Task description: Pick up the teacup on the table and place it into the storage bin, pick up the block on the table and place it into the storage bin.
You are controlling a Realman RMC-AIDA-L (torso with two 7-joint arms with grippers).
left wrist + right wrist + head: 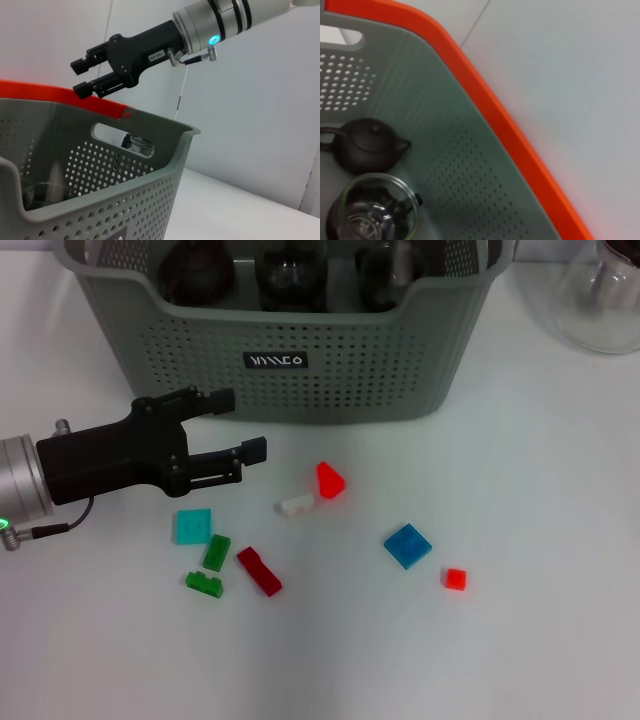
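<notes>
The left pincer hovers over the worktop at nine o'clock, spread open and holding nothing; the storage bin stands at twelve o'clock; blocks lie scattered at centre, a red block nearest the bin; the right pincer hangs above the bin's far rim, slightly parted, holding nothing.

Lab-like setup, plain white table, bare white walls

Storage bin walls block far side; scattered blocks clutter table, open gaps between
</notes>
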